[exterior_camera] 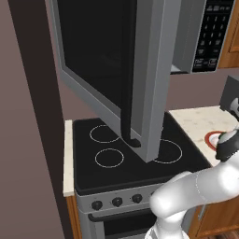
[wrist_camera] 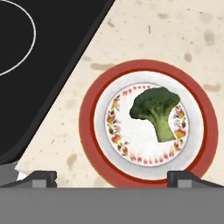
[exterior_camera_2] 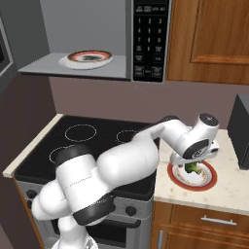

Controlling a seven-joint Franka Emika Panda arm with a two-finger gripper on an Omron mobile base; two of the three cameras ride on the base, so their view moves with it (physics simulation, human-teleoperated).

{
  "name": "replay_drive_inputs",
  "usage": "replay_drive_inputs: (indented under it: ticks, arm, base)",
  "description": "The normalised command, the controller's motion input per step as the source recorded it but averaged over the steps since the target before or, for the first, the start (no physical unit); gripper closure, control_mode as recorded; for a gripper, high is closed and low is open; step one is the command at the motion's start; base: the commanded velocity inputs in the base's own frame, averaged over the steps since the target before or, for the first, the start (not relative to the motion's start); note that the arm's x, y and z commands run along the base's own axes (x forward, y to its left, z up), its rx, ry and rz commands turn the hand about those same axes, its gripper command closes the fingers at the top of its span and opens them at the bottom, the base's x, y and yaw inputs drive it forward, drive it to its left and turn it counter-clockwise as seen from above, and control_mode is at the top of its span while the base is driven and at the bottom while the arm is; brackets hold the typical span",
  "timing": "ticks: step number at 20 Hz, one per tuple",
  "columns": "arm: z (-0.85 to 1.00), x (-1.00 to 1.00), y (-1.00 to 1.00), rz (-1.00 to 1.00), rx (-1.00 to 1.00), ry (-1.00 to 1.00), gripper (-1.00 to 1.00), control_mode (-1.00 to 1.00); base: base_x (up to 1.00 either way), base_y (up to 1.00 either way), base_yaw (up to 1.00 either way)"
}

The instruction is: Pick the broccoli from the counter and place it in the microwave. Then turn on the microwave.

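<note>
My gripper point(wrist_camera: 112, 177) has its fingers spread wide, hovering above the broccoli point(wrist_camera: 154, 109), which lies on the red-rimmed plate point(wrist_camera: 89, 135) on the counter point(wrist_camera: 144, 35), right of the cooktop point(wrist_camera: 39, 65). The floret sits a little right of centre between my fingertips point(wrist_camera: 41, 177), so I'd shift that way, drop straight down and close across the crown. The microwave point(exterior_camera_2: 151, 39) door point(exterior_camera: 112, 65) stands open, another plate point(exterior_camera_2: 87, 59) inside

The beige counter point(wrist_camera: 144, 30) carries a red-rimmed plate point(wrist_camera: 89, 131) beside the cooktop point(wrist_camera: 52, 52).
</note>
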Motion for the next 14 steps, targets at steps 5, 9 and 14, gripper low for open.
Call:
replay_drive_inputs:
  ticks: [5,9,14]
  arm:
    - [-0.16,0.08,-0.15,0.02,-0.01,0.01,-1.0,-1.0]
    - [-0.19,0.19,-0.1,0.02,0.0,0.02,-1.0,-1.0]
    - [-0.2,0.23,-0.05,0.02,-0.01,0.04,-1.0,-1.0]
  base:
    - [0.0,0.0,0.0]
    - [0.0,0.0,0.0]
    - [0.0,0.0,0.0]
